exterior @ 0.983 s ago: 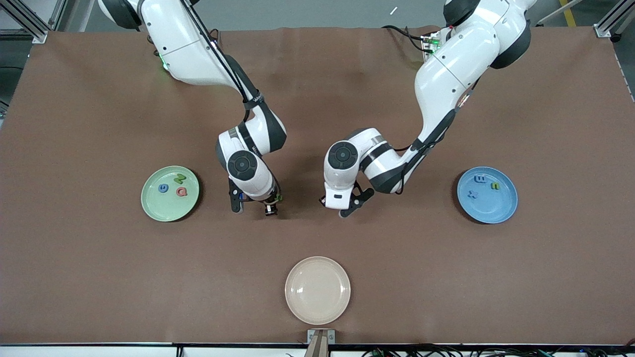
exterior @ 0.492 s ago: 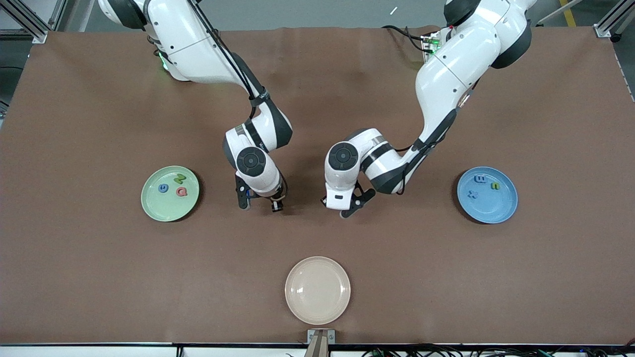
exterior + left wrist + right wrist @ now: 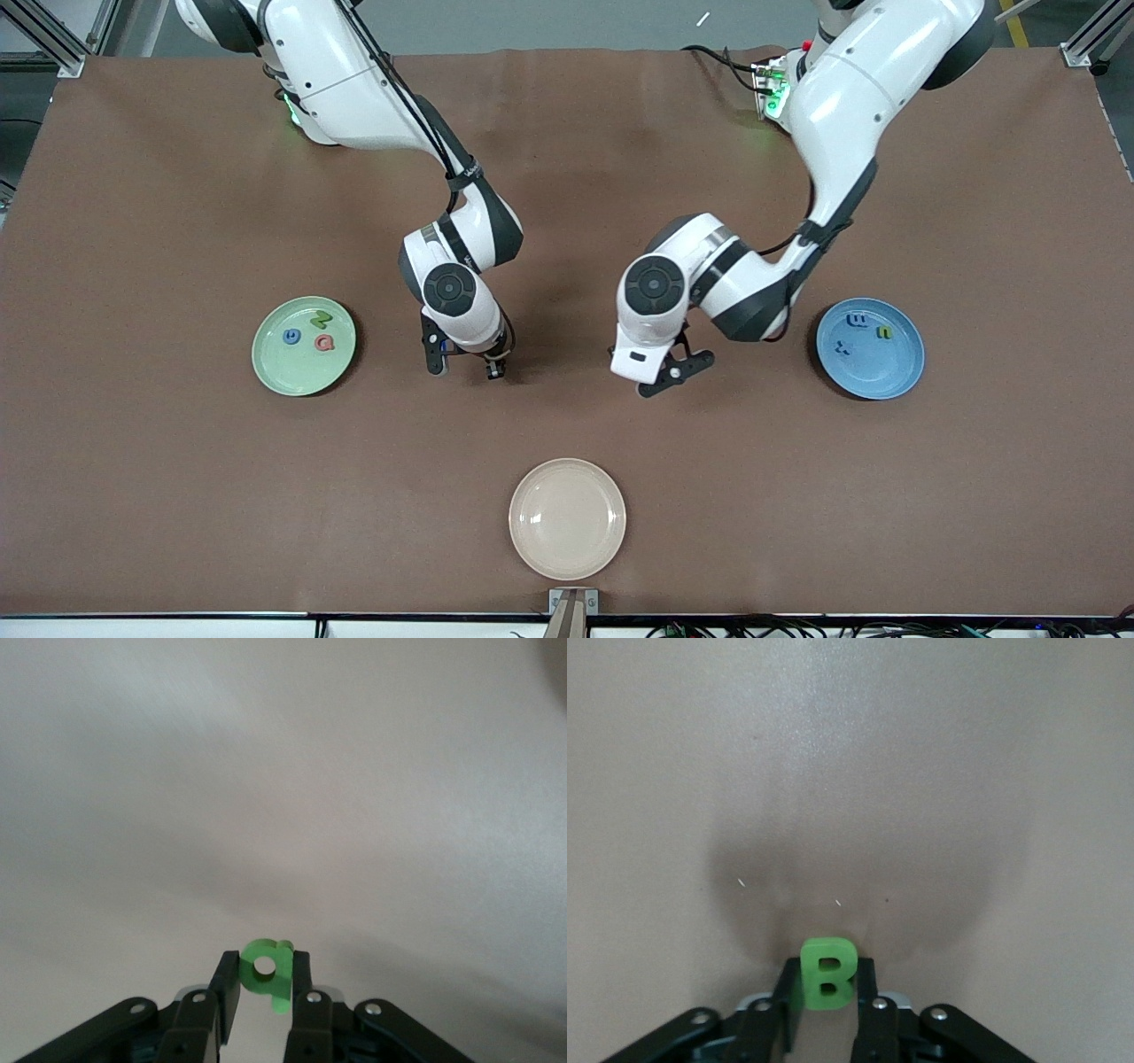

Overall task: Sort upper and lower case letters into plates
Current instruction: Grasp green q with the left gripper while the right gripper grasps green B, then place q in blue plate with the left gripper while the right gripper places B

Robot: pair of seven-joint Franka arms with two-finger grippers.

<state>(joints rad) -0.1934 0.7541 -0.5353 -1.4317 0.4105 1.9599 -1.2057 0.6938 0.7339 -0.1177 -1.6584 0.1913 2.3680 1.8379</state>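
Both claws are carrying final letters over bare tabletop [image 3: 567, 416]: right claw [image 3: 826, 992] pinching green B [image 3: 827, 973], left claw [image 3: 264, 992] pinching green q [image 3: 267, 970] (plates apparently next).

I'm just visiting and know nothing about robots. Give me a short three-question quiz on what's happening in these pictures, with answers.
1. True or false: the round cream-white plate holds letters.
2. Which letter does the right hand grip: (a) small flat green capital B, (b) pink Q, (c) blue x?
3. Fill in: the left hand grips a small flat green lowercase ___.

Key
1. False; letters lie only in the round mint green plate and the round sky blue plate.
2. (a), the green capital B.
3. q, the green lowercase q.
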